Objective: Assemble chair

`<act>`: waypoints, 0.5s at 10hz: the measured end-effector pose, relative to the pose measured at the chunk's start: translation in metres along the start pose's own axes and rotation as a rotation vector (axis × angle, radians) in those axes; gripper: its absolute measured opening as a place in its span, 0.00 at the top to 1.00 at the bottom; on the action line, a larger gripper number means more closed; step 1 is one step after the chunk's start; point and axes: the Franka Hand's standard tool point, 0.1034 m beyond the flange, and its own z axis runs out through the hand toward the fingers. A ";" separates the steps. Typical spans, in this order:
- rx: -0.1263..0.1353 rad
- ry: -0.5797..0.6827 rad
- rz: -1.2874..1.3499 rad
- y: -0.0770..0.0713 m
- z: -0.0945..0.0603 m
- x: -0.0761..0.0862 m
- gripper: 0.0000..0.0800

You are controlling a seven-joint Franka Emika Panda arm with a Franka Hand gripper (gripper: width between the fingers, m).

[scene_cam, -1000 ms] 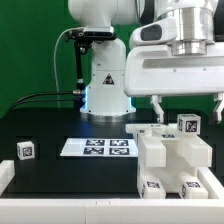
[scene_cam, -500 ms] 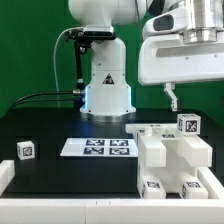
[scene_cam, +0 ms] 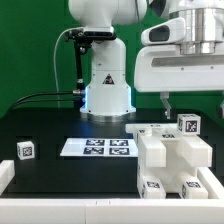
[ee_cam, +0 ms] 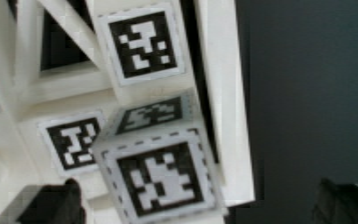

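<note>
Exterior view: the hand hangs above the chair parts, fully open and holding nothing. The parts stand clustered on the tabletop at the exterior view's right; one loose block lies well apart at the left. Wrist view: tagged white pieces lie between the fingertips. Probable step: descend for a grasp. Centre both fingers astride one piece, keep clear of neighbouring pieces, lower vertically, and close only once aligned.

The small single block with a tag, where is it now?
The small block stands at the exterior view's left on the black table, apart from the marker board on its right.
</note>
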 end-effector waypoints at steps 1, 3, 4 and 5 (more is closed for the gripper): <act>0.004 0.027 -0.018 0.001 0.004 -0.006 0.19; 0.002 0.068 -0.077 -0.005 0.008 -0.009 0.19; -0.002 0.078 -0.100 -0.002 0.015 -0.011 0.19; -0.004 0.081 -0.119 0.002 0.016 -0.010 0.19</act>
